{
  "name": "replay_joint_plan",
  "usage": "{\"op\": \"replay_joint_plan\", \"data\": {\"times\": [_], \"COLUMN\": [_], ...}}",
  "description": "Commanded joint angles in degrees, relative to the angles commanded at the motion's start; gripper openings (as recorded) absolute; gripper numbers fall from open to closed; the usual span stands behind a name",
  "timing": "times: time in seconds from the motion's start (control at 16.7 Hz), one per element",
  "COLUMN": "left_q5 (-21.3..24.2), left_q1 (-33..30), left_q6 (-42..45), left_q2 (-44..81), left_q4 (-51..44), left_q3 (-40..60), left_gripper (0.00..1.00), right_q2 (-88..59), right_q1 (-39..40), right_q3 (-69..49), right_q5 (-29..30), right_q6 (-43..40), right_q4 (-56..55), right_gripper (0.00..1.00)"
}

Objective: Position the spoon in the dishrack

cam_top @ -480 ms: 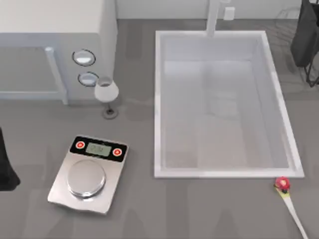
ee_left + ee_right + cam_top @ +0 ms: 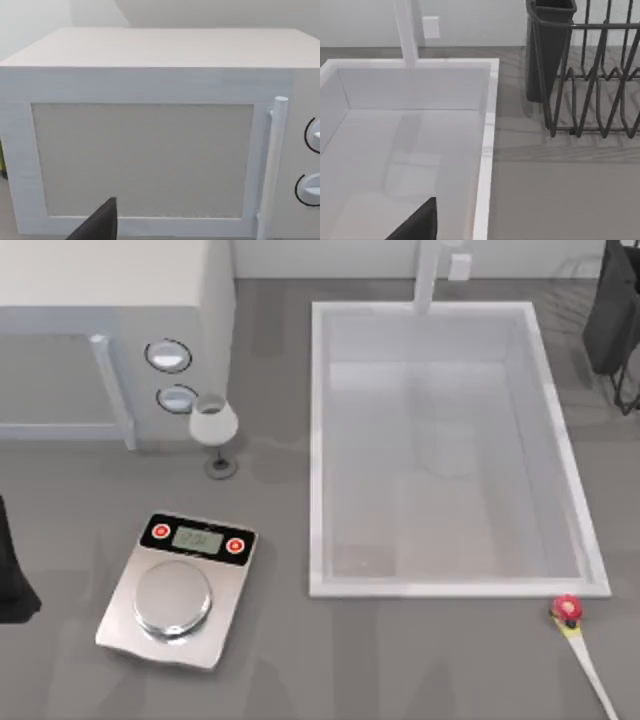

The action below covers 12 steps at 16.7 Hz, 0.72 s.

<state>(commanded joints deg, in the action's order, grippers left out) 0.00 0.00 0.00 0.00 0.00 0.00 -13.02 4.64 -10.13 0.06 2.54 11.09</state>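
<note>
Nothing is shifting between the earlier top view and this one: the small slim spoon [image 2: 580, 645], with its cream-white handle and round red end, is lying where it was, on the grey desk [image 2: 400, 660] at the lower right of the frame, just below the lower right corner of the big white rectangular sink basin [image 2: 445, 590].

The dark-grey wire dishrack [image 2: 610, 320] with its dark slab-like panel is sitting at the upper right of the frame, well apart from the spoon, with the basin's right wall running between them. In the right wrist view the rack [image 2: 592, 75] is standing beside the basin's corner [image 2: 487, 130].

The left arm is parked at the left edge of the top view; the right arm is idling too. I cannot tell whether either set of jaws is released or clenched. Neither is grasping the spoon, so the pick is not yet begun.

Risks, as judgement:
- Handle is thin and lying flat on the desk, so jaws closing slightly off its line could pinch one edge and flick it away.
- The spoon is lying near the frame's lower right corner; a nudge there could push it beyond reach.
- A low carry could clip the basin rim and drop the spoon into the basin.
- Rack wires are widely spaced, so a slim spoon released flat could slip through.
</note>
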Motion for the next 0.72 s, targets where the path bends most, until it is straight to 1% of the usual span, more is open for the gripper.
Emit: {"op": "replay_joint_plan", "data": {"times": [0.48,0.72], "left_q5": [0.0,0.0], "left_q1": [0.0,0.0], "left_q6": [0.0,0.0], "left_q2": [0.0,0.0], "left_q4": [0.0,0.0], "left_q3": [0.0,0.0], "left_gripper": [1.00,1.00], "right_q2": [-41.4,-57.5], "right_q1": [11.6,16.5], "right_q3": [-23.8,-34.2], "right_q5": [-0.6,-0.6], "right_q6": [7.1,9.8], "right_q4": [28.9,41.0], "right_gripper": [1.00,1.00]}}
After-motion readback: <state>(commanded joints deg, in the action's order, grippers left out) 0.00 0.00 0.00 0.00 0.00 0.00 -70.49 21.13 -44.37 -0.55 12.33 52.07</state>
